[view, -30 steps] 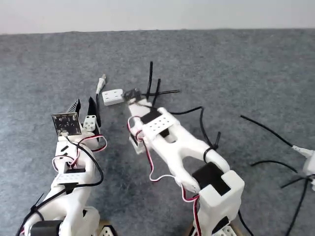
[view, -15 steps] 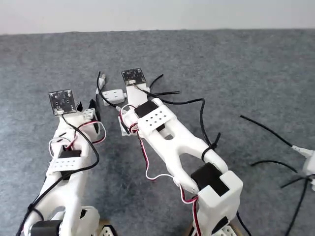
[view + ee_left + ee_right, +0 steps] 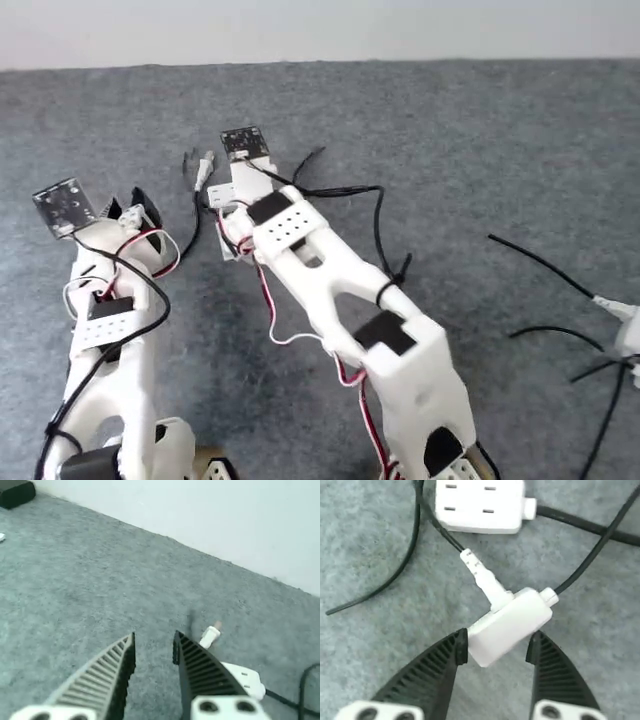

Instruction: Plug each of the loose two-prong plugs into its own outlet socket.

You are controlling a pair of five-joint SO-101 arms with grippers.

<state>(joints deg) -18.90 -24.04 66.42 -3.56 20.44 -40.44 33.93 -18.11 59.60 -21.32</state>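
Both pincers gaped: your right pincer straddled the white boxy plastic outlet block, its long axis slanting across the gap, left pincer farther off.

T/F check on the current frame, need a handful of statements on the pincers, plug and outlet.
1. The left pincer is open and empty. True.
2. One two-prong plug is seated in a socket. True: another lies loose on the grey carpet.
3. The right pincer is open, straddling a corded white block. True.
4. The other outlet block has plugs in its slots. False: the four slots in view are empty.
5. The surface is bare wood. False: it is grey carpet.
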